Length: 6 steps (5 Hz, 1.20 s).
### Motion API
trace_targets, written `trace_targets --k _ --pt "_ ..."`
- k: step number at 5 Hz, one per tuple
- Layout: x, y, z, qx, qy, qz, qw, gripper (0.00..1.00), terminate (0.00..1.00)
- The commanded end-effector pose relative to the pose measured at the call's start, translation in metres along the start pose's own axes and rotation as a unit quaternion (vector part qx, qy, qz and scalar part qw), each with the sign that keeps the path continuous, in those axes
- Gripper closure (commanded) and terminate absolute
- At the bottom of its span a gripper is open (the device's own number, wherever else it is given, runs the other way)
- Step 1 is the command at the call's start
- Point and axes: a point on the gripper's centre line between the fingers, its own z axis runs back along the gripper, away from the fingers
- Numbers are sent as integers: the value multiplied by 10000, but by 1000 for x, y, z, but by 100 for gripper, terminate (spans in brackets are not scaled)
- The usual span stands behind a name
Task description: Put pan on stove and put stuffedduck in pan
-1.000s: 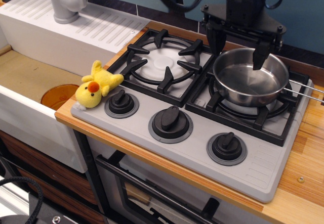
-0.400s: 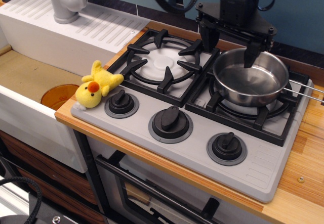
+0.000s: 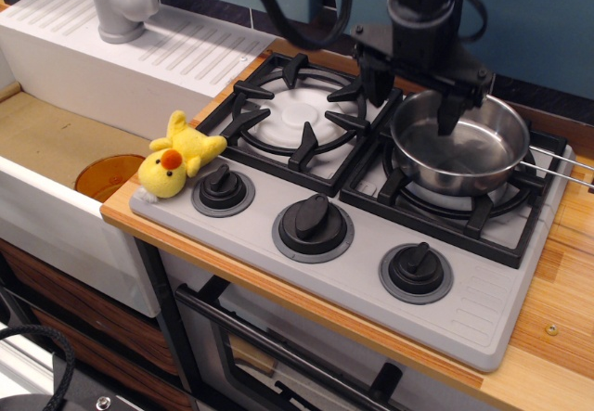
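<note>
The shiny steel pan (image 3: 459,149) sits on the right burner grate of the grey stove (image 3: 367,272), its wire handle pointing right. My gripper (image 3: 413,96) hangs open and empty just above the pan's far left rim, one finger left of the pan, the other over its inside. The yellow stuffedduck (image 3: 174,157) lies at the stove's front left corner, next to the leftmost knob (image 3: 223,189), far left of the gripper.
The left burner grate (image 3: 302,114) holds nothing. A white sink with an orange bowl (image 3: 107,174) lies left of the stove, with a grey faucet (image 3: 121,3) and drainboard behind. A wooden counter (image 3: 566,272) borders the stove on the right.
The gripper has moved left and slightly down toward the pan's far left rim, still open. The pan and the duck have not moved.
</note>
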Motion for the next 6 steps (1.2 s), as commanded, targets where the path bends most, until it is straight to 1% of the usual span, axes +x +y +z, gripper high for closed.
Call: trace_targets --k 1,2,3,6 --pt "6 0 -6 -69 -233 14 9997 0 0" --pt "1 -6 -9 -122 -47 118 9998 100 0" --pt "-2 -13 -10 -103 -38 194 9998 100 0" --pt "-9 -21 5 -133 137 247 9995 100 0"
